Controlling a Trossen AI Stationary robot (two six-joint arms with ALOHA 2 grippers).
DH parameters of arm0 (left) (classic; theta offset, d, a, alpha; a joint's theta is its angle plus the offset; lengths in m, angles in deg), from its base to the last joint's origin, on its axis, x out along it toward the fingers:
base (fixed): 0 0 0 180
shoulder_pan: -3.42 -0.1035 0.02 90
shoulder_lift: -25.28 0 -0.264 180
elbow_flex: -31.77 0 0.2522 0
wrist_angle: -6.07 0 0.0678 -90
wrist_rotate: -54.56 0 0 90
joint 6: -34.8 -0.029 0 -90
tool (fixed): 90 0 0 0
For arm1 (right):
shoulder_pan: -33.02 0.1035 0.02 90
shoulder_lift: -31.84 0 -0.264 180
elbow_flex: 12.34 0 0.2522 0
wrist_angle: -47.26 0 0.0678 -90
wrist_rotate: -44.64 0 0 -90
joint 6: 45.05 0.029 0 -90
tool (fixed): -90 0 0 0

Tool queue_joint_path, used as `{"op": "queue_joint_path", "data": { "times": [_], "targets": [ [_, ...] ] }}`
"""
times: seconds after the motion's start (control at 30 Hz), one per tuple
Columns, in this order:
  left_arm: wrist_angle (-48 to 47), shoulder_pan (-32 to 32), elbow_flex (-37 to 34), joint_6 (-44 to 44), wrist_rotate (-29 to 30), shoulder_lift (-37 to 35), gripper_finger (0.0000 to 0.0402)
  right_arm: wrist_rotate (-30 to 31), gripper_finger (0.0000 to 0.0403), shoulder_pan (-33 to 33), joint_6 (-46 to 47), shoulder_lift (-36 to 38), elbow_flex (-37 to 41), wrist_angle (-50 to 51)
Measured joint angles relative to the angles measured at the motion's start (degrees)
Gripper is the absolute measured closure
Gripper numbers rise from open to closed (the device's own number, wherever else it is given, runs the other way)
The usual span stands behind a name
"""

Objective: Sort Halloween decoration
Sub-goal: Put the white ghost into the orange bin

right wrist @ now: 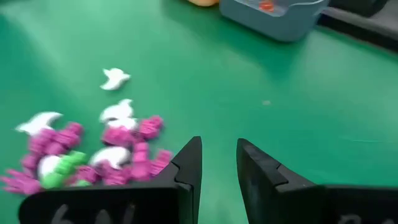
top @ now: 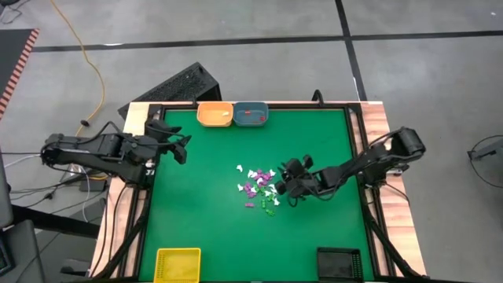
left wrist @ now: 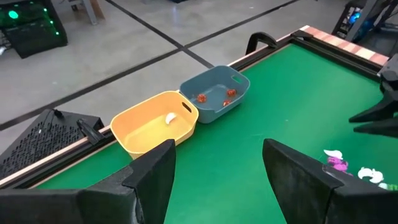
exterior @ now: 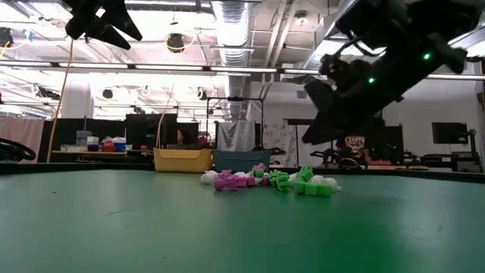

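Green felt runs under everything, so read the high view like a clock and sweep from nine to three. At nine o'clock your left gripper (top: pixel 179 146) hangs raised over the table's left edge with its fingers spread and nothing between them; it points toward the orange tray (top: pixel 214 114) and blue tray (top: pixel 251 114) up at twelve. A white piece already lies in the orange one, a few orange-red pieces in the blue. Just right of centre sits the Halloween decoration (top: pixel 259 187), a loose heap of white, purple and green trinkets stretched roughly from eleven to five. Your right gripper (top: pixel 283 184) hovers a little above the table by that heap's three-o'clock side, so the pile lies toward nine from its tips. Its fingers (right wrist: pixel 186 165) stand slightly parted and hold nothing. That right arm reaches in low from the three-o'clock edge, elbow bent, far nearer than the left
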Motion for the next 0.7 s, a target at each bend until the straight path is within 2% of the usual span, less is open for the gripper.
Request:
{"op": "queue_joint_path", "data": {
  "times": [0.17, 0.33, 0.6, 0.7],
  "targets": [
    [0.0, 0.0, 0.0, 0.3, 0.0, 0.8, 0.017, -0.8, 0.0285, 0.0, 0.0, -2.6, 0.0, -8.1],
    [0.0, 0.0, 0.0, 0.4, 0.1, 0.8, 0.017, -3.6, 0.0253, 0.0, 0.0, -3.3, 0.0, -6.0],
    [0.0, 0.0, 0.0, 1.2, 0.4, 1.0, 0.017, -3.7, 0.0204, -1.6, 1.1, -4.5, 0.0, -4.7],
    [0.0, 0.0, 0.0, 1.3, 0.4, 1.1, 0.017, -4.3, 0.0195, -2.3, 1.3, -7.0, -0.1, -7.8]
  ]
}}
